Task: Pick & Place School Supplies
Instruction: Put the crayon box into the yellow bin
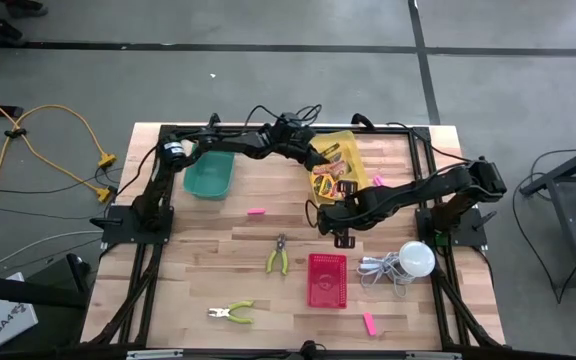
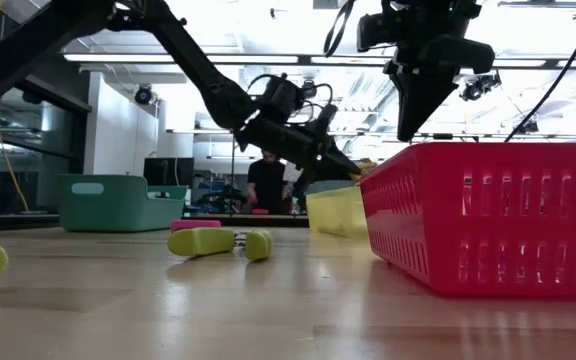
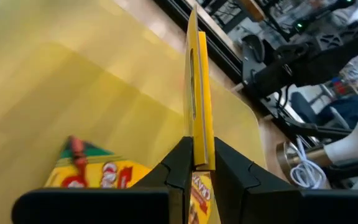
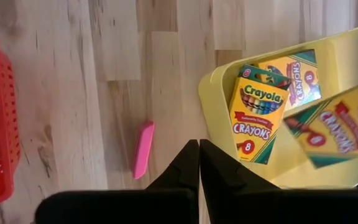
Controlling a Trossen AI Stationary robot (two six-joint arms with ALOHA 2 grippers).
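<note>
One crayon box (image 3: 197, 93) edge-on in left hand (image 3: 199, 163), print mostly hidden; right hand (image 4: 199, 163) closed, empty.

Pale wooden plank surface (image 1: 228, 260) bordered by a dark metal frame (image 1: 148, 270), seen from above. Lying directly on it: a teal bin (image 1: 209, 174) toward the far left; a yellow bin (image 1: 353, 150) at the far centre, containing crayon boxes (image 4: 260, 115); a red mesh basket (image 1: 327, 279) near the centre front. Beside the basket, to its right, a white bulb (image 1: 417, 259) with a coiled white cord (image 1: 376, 268). Two green-handled pliers: one (image 1: 278, 257) just left of the basket, one (image 1: 231, 313) nearer the front edge. Three pink erasers: one (image 1: 256, 211) mid-surface, one (image 1: 368, 323) at front right, one (image 1: 377, 181) beside the yellow bin.
</note>
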